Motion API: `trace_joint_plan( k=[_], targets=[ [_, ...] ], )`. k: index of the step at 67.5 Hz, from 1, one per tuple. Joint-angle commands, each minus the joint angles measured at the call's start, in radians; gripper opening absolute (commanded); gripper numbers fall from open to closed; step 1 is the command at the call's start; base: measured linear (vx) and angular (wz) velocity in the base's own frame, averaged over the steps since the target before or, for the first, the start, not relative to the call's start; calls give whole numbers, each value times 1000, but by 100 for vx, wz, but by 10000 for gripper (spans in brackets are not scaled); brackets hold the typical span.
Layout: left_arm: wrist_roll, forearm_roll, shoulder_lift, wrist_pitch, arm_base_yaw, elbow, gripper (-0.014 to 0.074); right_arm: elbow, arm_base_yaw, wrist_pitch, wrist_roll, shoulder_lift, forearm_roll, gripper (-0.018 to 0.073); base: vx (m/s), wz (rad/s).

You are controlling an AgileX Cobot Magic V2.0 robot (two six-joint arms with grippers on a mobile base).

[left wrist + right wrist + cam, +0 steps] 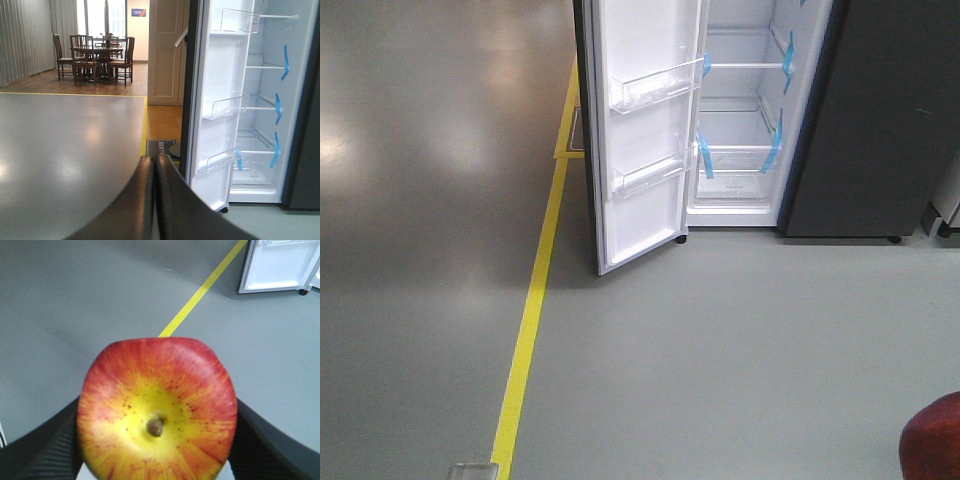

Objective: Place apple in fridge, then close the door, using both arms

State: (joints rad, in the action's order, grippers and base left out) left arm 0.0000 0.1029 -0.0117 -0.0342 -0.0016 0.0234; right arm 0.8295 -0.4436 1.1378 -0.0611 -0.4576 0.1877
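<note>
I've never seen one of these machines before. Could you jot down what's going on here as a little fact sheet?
fridge: white inside, blue tape on the shelves
door: swung wide open
apple: red and yellow, held by the right end effector, not yet in the fridge
left end effector: shut, holding nothing
floor: grey, with a yellow line
background: dining table and chairs

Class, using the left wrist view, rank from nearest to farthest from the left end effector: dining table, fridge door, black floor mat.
1. fridge door, on the right.
2. black floor mat, straight ahead.
3. dining table, far back left.
</note>
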Motion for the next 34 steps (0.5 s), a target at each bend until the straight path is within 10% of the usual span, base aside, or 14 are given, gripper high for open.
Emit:
trace_joint_plan(
  k=[1,34],
  targets=[
    [-13,2,-16,75,2,24,-6,24,2,-65,-9,-8,11,197,12,-2],
    [-13,2,-16,75,2,24,-6,24,2,-65,-9,-8,11,197,11,-2]
  ],
)
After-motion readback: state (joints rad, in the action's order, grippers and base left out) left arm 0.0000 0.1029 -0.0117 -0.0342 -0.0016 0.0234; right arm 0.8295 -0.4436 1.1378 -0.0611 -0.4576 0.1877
